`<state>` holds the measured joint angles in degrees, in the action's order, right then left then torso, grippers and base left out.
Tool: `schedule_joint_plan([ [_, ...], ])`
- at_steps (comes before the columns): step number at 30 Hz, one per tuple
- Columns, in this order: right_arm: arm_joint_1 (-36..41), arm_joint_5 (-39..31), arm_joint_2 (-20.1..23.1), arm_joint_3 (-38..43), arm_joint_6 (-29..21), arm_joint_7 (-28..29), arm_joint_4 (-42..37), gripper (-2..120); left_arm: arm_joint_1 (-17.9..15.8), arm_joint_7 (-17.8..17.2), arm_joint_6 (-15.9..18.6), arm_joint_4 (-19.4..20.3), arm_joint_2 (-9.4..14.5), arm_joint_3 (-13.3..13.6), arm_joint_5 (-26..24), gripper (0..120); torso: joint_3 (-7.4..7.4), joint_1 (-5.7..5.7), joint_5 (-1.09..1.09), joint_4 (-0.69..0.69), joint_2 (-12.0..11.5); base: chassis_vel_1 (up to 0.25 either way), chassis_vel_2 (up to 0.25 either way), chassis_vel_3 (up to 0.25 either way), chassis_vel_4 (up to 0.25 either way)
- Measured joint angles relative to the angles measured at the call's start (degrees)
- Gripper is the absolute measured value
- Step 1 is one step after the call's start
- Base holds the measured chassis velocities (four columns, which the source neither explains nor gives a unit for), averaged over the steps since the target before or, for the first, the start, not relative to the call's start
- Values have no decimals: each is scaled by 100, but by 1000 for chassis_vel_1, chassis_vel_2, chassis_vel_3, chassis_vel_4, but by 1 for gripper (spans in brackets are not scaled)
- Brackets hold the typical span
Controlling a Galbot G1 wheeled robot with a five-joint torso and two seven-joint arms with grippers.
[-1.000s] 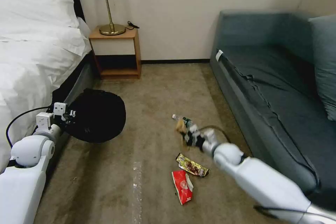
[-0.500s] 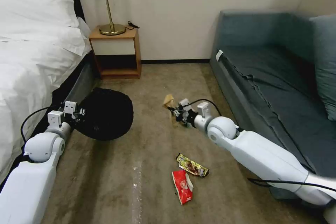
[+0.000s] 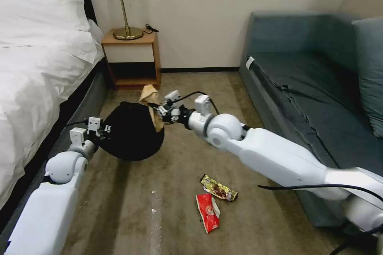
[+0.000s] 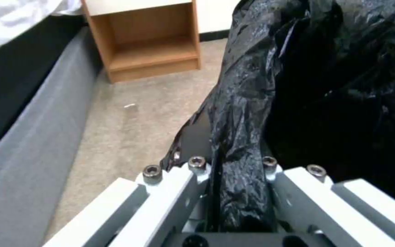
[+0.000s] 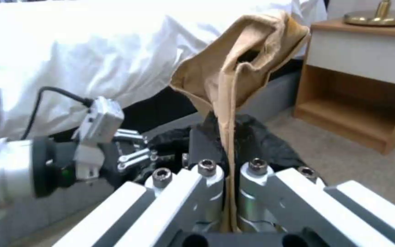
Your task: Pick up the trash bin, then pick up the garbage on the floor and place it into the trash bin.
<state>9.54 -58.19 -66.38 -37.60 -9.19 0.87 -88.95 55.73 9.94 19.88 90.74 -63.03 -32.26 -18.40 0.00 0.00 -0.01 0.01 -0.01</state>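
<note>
My left gripper [image 3: 106, 129] is shut on the rim of the trash bin [image 3: 131, 133], a round bin wrapped in a black bag, and holds it off the carpet beside the bed. The left wrist view shows the crinkled black bag [image 4: 252, 103] pinched in the left gripper [image 4: 231, 166]. My right gripper [image 3: 159, 110] is shut on a crumpled brown paper bag [image 3: 149, 95], which hangs at the bin's far right edge. In the right wrist view the paper bag [image 5: 238, 65] rises out of the right gripper [image 5: 229, 168]. A gold-brown wrapper [image 3: 219, 188] and a red packet [image 3: 208, 207] lie on the floor.
A white bed [image 3: 36, 59] runs along the left. A wooden nightstand [image 3: 131, 61] with a brass lamp [image 3: 127, 28] stands at the back wall. A grey-blue sofa [image 3: 315, 99] fills the right side. Open carpet [image 3: 159, 215] lies between them.
The right gripper has carried the brown paper bag up and to the left, from near the sofa to the bin. The left arm has brought the bin rightward, away from the bed.
</note>
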Motion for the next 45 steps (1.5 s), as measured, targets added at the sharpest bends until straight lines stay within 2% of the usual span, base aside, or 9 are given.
schedule_joint_plan([
  [8, 182, 318, -639, -36, 434, -34, 881, 0, 92, 26, -54, 64, -198, 78, 12, 4, 0, 0, 0, -1, 0, 0, 0, 0, 0],
  [16, 389, 610, -740, 22, 576, 42, 1074, 1, 163, 72, -133, 67, -260, 85, 90, 4, 0, 0, 0, -1, 0, 0, 0, 0, 0],
  [26, 736, 914, -756, 22, 587, 208, 1076, 34, 184, 138, -179, 38, -241, 62, 123, 4, 0, 0, 1, -1, 0, 0, 0, 0, 0],
  [28, 795, 942, -761, 42, 595, 211, 1076, 47, 204, 141, -179, 45, -256, 52, 126, 4, 0, 0, 1, -1, 0, 0, 0, 0, 0],
  [29, 795, 942, -761, 42, 595, 211, 1076, 47, 204, 141, -179, 45, -256, 52, 126, 4, 0, 0, 1, -1, 0, 0, 0, 0, 0],
  [32, 807, 946, -708, 45, 588, 213, 1017, 62, 246, 144, -179, 83, -254, 32, 134, 4, 0, 0, 1, -1, 1, 0, 0, 0, 0],
  [35, 805, 945, -679, 44, 563, 210, 991, 67, 250, 144, -179, 94, -244, 23, 134, 4, 0, 0, 1, -1, 0, 0, 0, 0, 0],
  [43, 643, 862, -423, -41, 399, 230, 766, 98, 279, 148, -147, 175, -159, -20, 107, 4, 0, 0, 1, -1, 0, 0, 0, 0, 0],
  [45, 614, 828, -390, -34, 394, 267, 730, 99, 292, 153, -144, 191, -147, -28, 99, 4, 0, 0, 1, 0, 0, 0, 0, 0, 0],
])
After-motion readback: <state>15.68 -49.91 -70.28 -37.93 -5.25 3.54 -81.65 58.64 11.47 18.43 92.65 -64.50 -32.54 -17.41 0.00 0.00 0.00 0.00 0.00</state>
